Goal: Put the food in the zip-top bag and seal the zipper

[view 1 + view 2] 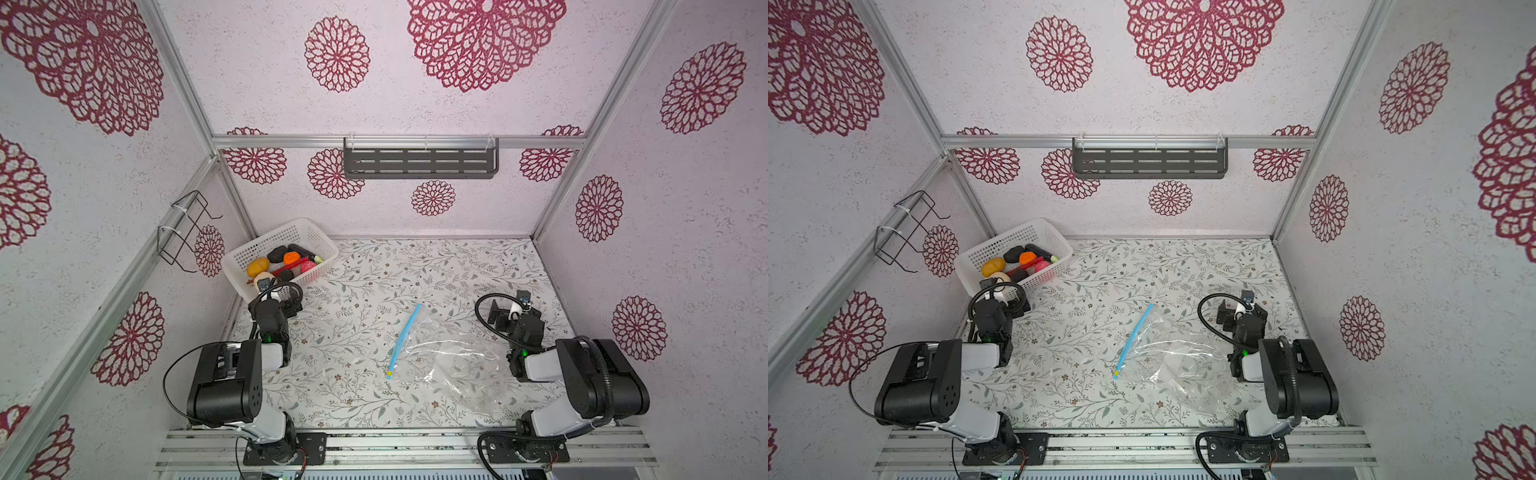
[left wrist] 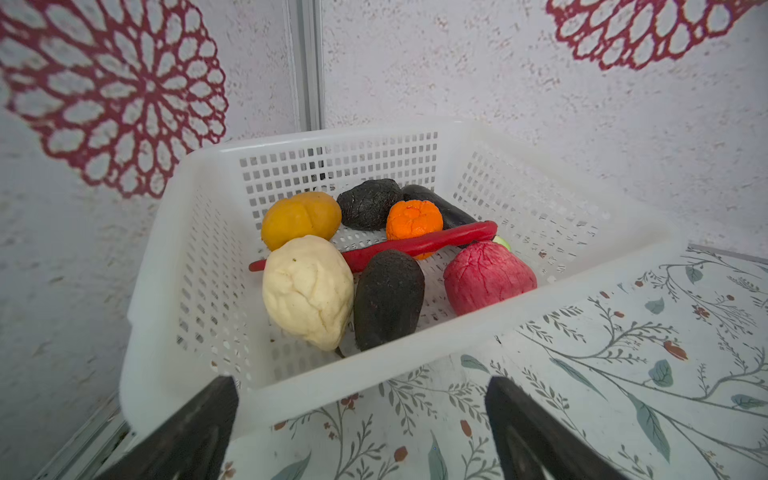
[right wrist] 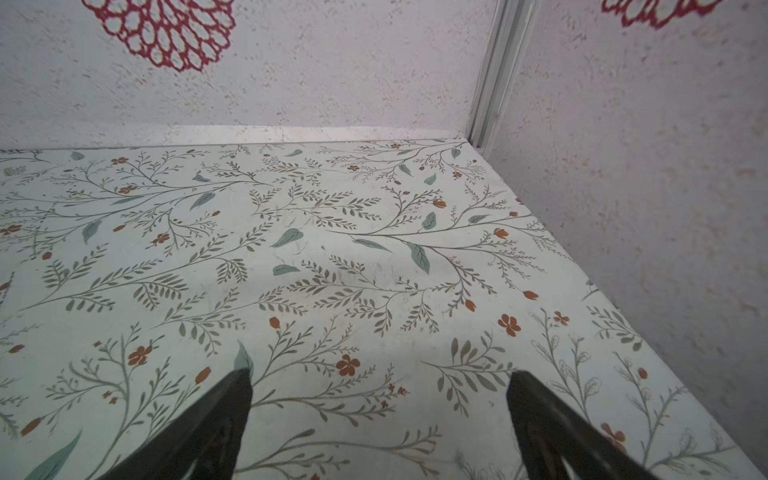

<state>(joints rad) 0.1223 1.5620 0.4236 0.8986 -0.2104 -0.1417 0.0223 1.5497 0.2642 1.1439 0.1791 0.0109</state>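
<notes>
Looking down in both top views, the clear, crinkly zip-top plastic bag (image 1: 453,365) was seen lying flat on the floral-patterned table (image 1: 353,291), close before the right arm. Its thin light blue zipper strip (image 1: 405,336) was turned toward the middle, with a small yellow slider tab (image 1: 389,374) at the near end. The toy food (image 1: 286,264) was heaped in the white perforated plastic basket (image 1: 266,240) at the far left corner, well apart from the bag. The left gripper (image 1: 286,299) was held just beside the basket's near wall, and the right gripper (image 1: 498,309) over bare table beyond the bag.

In the left wrist view, the jaws were seen spread wide and empty, short of the basket rim. A cream ball (image 2: 307,291) and a black lump (image 2: 388,299) lay nearest, with a thin red chilli (image 2: 415,245) laid across the pile. The pieces were judged light and squashy. The cream ball was judged best taken across its middle, while the chilli was judged likely to slip.

In the right wrist view, the jaws were seen spread wide over bare table, and the bag was not shown. Its film was judged limp and slippery, so the stiffer zipper strip was judged the better hold.
</notes>
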